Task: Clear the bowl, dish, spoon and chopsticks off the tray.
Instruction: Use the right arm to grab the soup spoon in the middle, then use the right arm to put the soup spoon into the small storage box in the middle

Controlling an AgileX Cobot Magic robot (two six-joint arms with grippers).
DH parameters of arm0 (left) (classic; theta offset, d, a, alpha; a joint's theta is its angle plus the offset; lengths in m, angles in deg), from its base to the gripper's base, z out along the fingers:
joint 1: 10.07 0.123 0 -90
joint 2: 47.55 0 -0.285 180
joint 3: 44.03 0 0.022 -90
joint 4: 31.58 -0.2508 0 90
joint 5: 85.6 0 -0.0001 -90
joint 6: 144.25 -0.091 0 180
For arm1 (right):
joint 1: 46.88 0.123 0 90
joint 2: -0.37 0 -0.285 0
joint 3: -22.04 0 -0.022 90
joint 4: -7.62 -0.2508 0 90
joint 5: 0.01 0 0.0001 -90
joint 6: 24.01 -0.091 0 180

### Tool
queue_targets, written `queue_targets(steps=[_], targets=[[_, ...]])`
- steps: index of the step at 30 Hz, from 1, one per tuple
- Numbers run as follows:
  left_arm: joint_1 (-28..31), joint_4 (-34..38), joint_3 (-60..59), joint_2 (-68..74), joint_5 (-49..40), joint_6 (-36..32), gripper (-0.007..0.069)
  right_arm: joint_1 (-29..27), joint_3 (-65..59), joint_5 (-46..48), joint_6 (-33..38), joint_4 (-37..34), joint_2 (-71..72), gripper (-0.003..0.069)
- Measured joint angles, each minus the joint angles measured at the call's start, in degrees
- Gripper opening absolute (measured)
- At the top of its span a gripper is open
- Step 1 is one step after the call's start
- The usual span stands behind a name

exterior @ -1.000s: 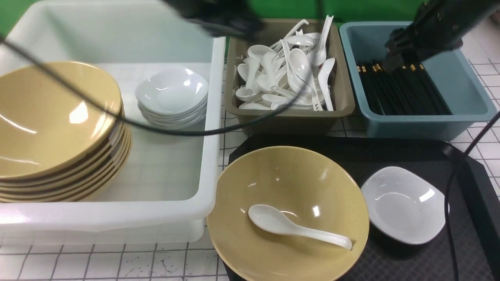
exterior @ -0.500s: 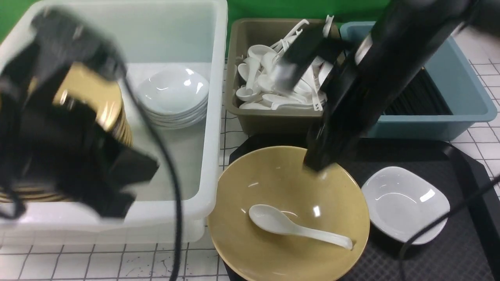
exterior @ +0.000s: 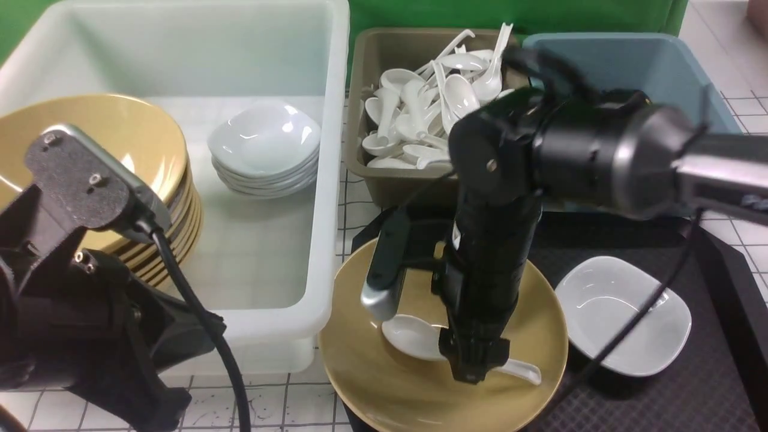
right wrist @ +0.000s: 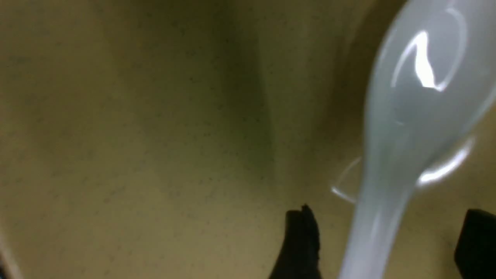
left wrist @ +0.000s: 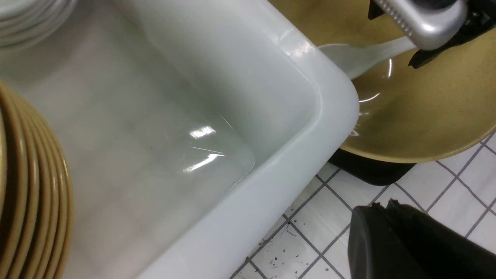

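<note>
The yellow bowl sits on the left end of the black tray. The white spoon lies inside it. My right gripper reaches down into the bowl and is open. In the right wrist view the gripper straddles the spoon handle, with a gap on each side, above the bowl. The white dish rests on the tray to the bowl's right. My left gripper is shut and empty over the tiled table, near the tub corner. No chopsticks are in view.
A white tub on the left holds a stack of yellow bowls and a stack of white dishes. Behind the tray stand a brown bin full of spoons and a blue bin, partly hidden by my right arm.
My right arm swung from over the blue bin down into the bowl, onto the spoon. My left arm came forward to the front left of the tub. Bowl, spoon and dish stayed put.
</note>
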Motion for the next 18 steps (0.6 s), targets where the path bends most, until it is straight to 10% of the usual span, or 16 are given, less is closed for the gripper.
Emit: queue_targets(steps=[6,10,18], targets=[[0.00,0.52,-0.07,0.05,3.85,0.00,-0.0012,0.00,0.00,0.67,0.00,0.00,-2.78,0.0416],[0.00,2.26,0.12,1.29,8.79,0.43,-0.0012,0.00,0.85,1.06,-0.69,0.41,-2.42,0.0158],[0.00,1.43,8.74,10.20,12.44,5.26,-0.0012,-2.00,7.62,1.65,-4.93,4.02,2.13,0.0162]])
